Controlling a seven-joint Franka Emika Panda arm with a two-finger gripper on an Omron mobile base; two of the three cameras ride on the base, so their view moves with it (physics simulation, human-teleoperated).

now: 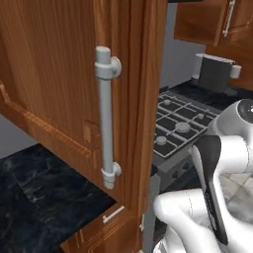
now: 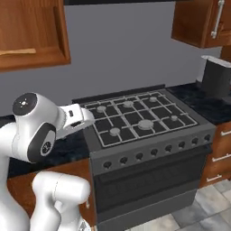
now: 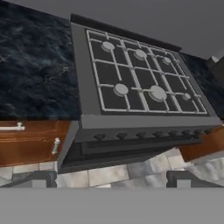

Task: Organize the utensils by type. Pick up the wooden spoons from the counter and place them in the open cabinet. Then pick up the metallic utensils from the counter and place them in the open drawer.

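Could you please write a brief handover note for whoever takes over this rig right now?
Tool: open, holding nothing, looking down at the stove and the black counter beside it.
Open cabinet: up left in the right base view, with a pale stick-like thing on its shelf, possibly a wooden spoon; cannot confirm.
Cabinet door stands close in front of the left base camera.
No forks or open drawer in sight, so progress cannot be judged. Next: find the remaining utensils.

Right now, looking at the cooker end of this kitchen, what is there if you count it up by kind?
Stove: 1
Burners on the stove top: 6
Toaster, right of the stove: 1
Total: 8
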